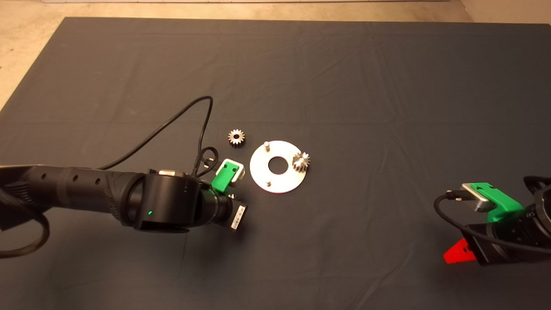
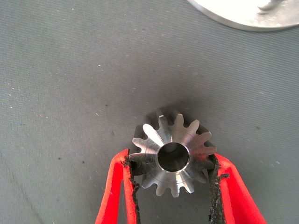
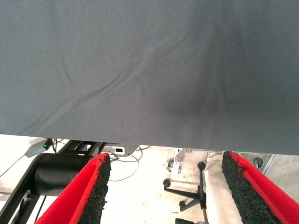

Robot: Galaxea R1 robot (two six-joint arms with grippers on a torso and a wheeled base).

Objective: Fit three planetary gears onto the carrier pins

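left end effector [image 2: 173,186] pinches a gear [image 2: 172,156] low over the worktop [image 1: 344,64] beside the disc [image 1: 280,181] | right end effector [image 3: 166,191] part open, empty, parked | risk: thin hold, gear may slip or miss its pin [image 1: 268,183]

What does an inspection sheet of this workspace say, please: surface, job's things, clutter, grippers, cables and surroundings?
Surface: dark mat, creased, on the table.
Job's things: round silver carrier disc with a large central hole; one planetary gear sits on a pin at its right edge; two carrier pins are bare. A second gear lies on the mat left of the disc. A third gear is in the left gripper.
Clutter: nothing seen.
Grippers: left gripper, beside the disc, shut on the third gear above the mat. Right gripper open, parked at the lower right edge.
Cables: black cable loops from the left wrist across the mat.
Surroundings: pale floor; a chair base beyond the mat.
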